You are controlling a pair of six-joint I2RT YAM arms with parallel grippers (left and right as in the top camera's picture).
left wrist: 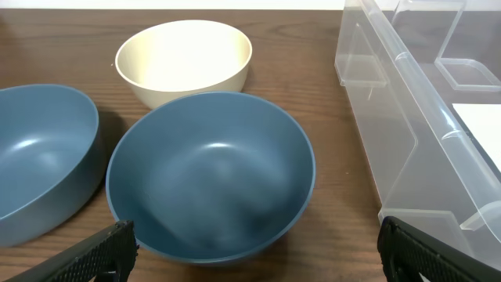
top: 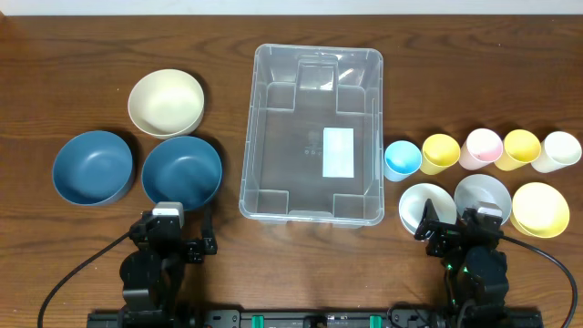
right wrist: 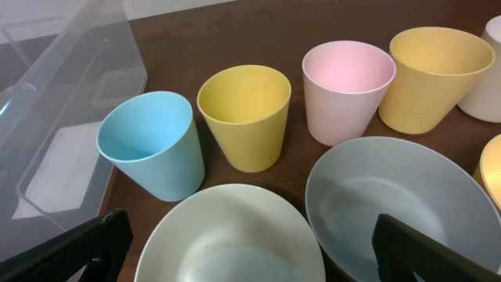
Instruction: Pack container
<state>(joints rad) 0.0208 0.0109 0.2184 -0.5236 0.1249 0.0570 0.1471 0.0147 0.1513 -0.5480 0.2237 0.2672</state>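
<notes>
The left gripper (left wrist: pixel 254 249) is seen spread wide, its two dark fingers (left wrist: pixel 109 249) at the bottom corners of the wrist view; nothing is held or touched. Just ahead of it a dark blue bowl (left wrist: pixel 211 180) stands upright, with a second dark blue bowl (left wrist: pixel 39 157) close at its left and a cream bowl (left wrist: pixel 184 59) behind them.

The right gripper (right wrist: pixel 250 235) is likewise opened wide and nothing is gripped. Directly before it a pale whitish bowl (right wrist: pixel 227 227) and a grey bowl (right wrist: pixel 391 196) are set side by side, and a yellow bowl (top: pixel 539 210) is placed to the right of the grey one. Behind the bowls five cups are lined up in a row: a light blue cup (right wrist: pixel 153 145), a yellow cup (right wrist: pixel 243 110), a pink cup (right wrist: pixel 348 86), a second yellow cup (right wrist: pixel 438 74) and a white cup (top: pixel 557 150).

The clear plastic container (top: pixel 258 137) is placed in the middle of the table, between the two groups, lidless, with nothing packed in it.

Everything is laid on a dark wooden table (top: pixel 73 55). A pale strip is shown beyond its far edge.

A white rectangular label (top: pixel 338 152) is seen at the container's floor; no writing can be read on it.
</notes>
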